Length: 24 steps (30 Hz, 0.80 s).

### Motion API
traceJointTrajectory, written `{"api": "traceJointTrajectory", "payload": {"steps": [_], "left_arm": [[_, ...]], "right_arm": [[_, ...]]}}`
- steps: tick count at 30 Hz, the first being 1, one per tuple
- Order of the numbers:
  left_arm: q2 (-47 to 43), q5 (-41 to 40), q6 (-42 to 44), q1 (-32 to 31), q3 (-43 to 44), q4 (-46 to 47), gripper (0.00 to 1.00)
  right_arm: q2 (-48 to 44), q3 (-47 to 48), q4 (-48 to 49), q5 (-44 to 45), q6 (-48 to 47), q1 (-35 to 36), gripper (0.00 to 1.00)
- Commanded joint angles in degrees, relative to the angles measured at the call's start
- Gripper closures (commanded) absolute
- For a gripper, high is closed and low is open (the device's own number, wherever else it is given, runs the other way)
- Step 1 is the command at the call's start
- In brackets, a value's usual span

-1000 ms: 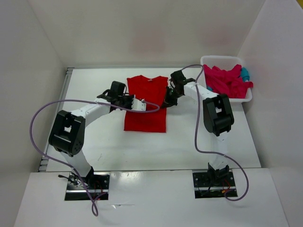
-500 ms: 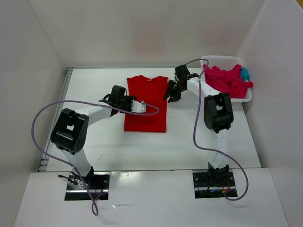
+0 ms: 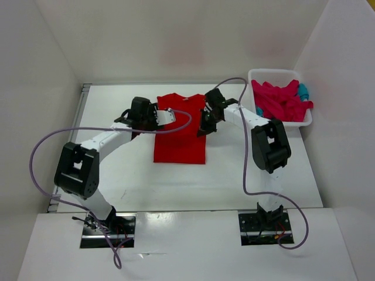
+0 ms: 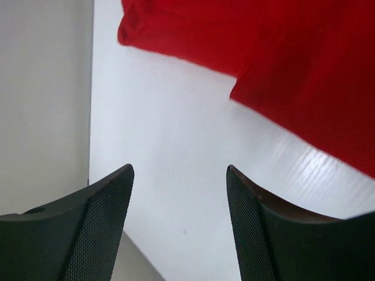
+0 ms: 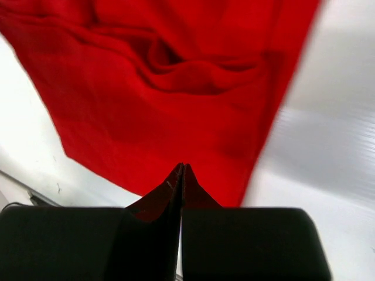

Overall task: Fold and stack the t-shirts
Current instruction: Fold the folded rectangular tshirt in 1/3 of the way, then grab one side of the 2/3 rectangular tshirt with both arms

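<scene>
A bright red t-shirt (image 3: 180, 132) lies flat mid-table as a tall, narrow folded shape; it fills the upper right of the left wrist view (image 4: 304, 64) and most of the right wrist view (image 5: 152, 88). My left gripper (image 3: 157, 117) hovers by the shirt's upper left edge, open (image 4: 179, 175) with only bare table between the fingers. My right gripper (image 3: 202, 130) sits over the shirt's right edge, its tips (image 5: 183, 168) shut together with nothing seen between them. A crimson-pink t-shirt (image 3: 281, 99) and a teal-blue one (image 3: 303, 91) lie crumpled in the basket.
The white plastic basket (image 3: 272, 71) stands at the back right corner. White walls enclose the table on the left, back and right. Purple cables loop from both arms over the table (image 3: 135, 170).
The left gripper has opened and moved from the shirt's middle left toward its upper left edge. The right gripper moved slightly toward the basket, opened, then came back over the shirt's right edge and shut.
</scene>
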Motion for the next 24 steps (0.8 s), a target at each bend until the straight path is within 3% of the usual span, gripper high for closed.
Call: {"api": "traceJointTrajectory", "payload": {"steps": [1, 4, 6, 13, 15, 16, 20, 24], "left_arm": [[-6.04, -0.72, 1.21, 0.61, -2.48, -5.23, 0.28], [-8.5, 0.76, 2.54, 0.09, -3.82, -9.54, 0.25], [-10.08, 1.3, 3.07, -1.84, -5.31, -12.27, 0.03], [-13.78, 0.77, 4.48, -7.56, -10.23, -14.11, 0.0], [-15.18, 1.48, 7.81, -8.26, -11.55, -15.52, 0.0], [-16.84, 2.08, 9.47, -8.87, -13.73, -16.05, 0.0], [-22.56, 1.48, 18.88, -11.51, -22.51, -12.72, 0.0], [-23.46, 2.0, 22.23, -12.04, -24.73, -12.1, 0.0]], "right_arm": [[1.75, 2.11, 4.17, -1.18, -0.15, 0.4, 1.0], [7.02, 8.17, 3.83, 0.13, -0.15, 0.4, 1.0], [10.27, 11.42, 2.33, 2.58, -0.15, 0.4, 1.0], [9.24, 8.9, 2.32, 3.3, -0.15, -0.92, 0.99], [5.74, 6.89, 3.46, 3.3, -0.15, -0.92, 0.92], [4.33, 5.92, 3.47, 3.3, -0.15, -0.92, 0.78], [-3.58, -4.34, 4.78, 3.3, 0.46, -0.92, 0.53], [-9.48, -13.94, 6.54, 1.46, 1.69, -0.92, 0.49]]}}
